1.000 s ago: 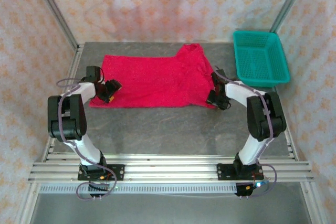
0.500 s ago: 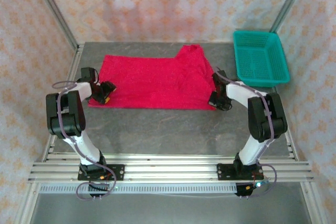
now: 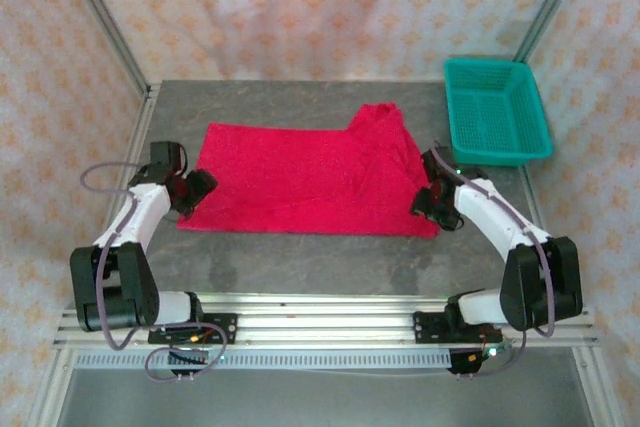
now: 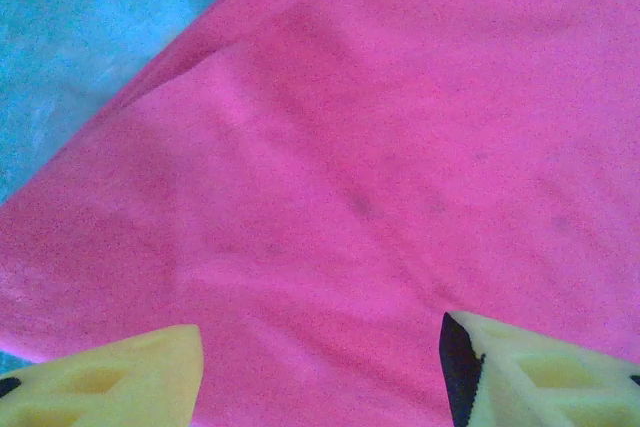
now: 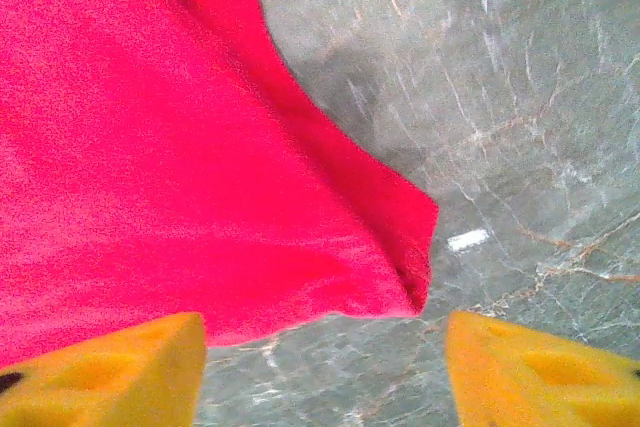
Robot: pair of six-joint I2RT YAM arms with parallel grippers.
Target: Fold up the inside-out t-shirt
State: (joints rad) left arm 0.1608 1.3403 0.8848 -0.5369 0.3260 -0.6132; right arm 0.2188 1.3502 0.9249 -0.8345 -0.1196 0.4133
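Observation:
The red t-shirt (image 3: 305,172) lies spread flat across the grey table (image 3: 320,257), with one part bunched up at its far right (image 3: 383,119). My left gripper (image 3: 199,188) hovers at the shirt's left edge. Its yellow fingers (image 4: 110,377) stand wide apart over flat red fabric (image 4: 380,147), open and pinching nothing. My right gripper (image 3: 429,203) is at the shirt's near right corner. In the right wrist view that corner (image 5: 405,247) lies on the table just ahead of the open right gripper (image 5: 325,352), free of both fingers (image 5: 530,372).
A teal plastic basket (image 3: 497,110) stands at the back right of the table, beyond my right arm. Bare grey table runs between the shirt's near edge and the rails (image 3: 320,322) at the arm bases. Patterned curtain walls enclose the table.
The shirt has been drawn toward the near edge and slightly right. Both arms came nearer with it. My right gripper, shut on the corner a moment ago, has opened and let go.

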